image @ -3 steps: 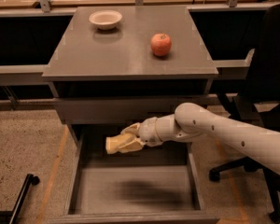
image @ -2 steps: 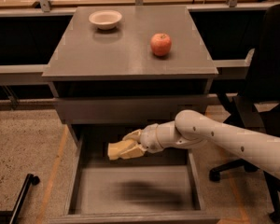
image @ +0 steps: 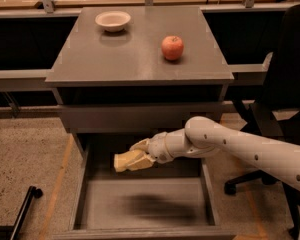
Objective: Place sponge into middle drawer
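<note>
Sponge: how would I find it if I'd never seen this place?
Find the grey cabinet and look below its top to the open middle drawer. Just above the drawer, the robot's gripper holds the sponge. It is a pale yellow block, not round and red like the apple or white like the bowl on top.

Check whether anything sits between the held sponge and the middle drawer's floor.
Nothing visible does. The gripper holds the sponge over the open middle drawer, whose floor shows only a shadow. The apple and bowl sit on the cabinet top, out of the way.
</note>
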Tool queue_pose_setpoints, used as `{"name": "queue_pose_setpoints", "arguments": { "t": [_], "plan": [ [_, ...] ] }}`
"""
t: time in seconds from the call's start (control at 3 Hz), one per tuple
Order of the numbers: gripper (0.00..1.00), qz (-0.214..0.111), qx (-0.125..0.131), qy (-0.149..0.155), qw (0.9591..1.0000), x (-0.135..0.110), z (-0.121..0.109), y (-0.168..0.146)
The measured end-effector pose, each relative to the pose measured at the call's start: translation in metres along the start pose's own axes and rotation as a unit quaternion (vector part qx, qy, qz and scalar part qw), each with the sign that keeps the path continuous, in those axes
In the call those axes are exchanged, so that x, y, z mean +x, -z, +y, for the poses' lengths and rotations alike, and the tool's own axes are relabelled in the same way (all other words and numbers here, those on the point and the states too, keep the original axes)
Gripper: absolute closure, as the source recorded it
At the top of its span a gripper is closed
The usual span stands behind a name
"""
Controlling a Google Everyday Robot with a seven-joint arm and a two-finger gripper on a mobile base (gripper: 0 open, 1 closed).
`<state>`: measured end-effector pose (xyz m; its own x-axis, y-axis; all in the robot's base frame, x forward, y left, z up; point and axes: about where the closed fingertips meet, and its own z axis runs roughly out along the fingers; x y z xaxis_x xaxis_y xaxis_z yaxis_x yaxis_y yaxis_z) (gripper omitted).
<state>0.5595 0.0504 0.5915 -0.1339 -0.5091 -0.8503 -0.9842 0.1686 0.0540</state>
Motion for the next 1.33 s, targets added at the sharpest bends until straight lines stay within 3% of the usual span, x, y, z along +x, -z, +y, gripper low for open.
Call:
{"name": "queue_pose_setpoints", "arguments": {
  "t": [0.33, 0.67, 1.33],
  "plan": [
    [1.00, 0.001, -0.001, 0.001, 1.0000, 0.000, 0.000, 0.000],
    [1.00, -0.013, 0.001, -0.003, 0.9999, 0.020, 0.006, -0.016],
    [1.00, -0.063, 0.022, -0.053, 0.9963, 0.087, 0.025, -0.055]
  ]
}}
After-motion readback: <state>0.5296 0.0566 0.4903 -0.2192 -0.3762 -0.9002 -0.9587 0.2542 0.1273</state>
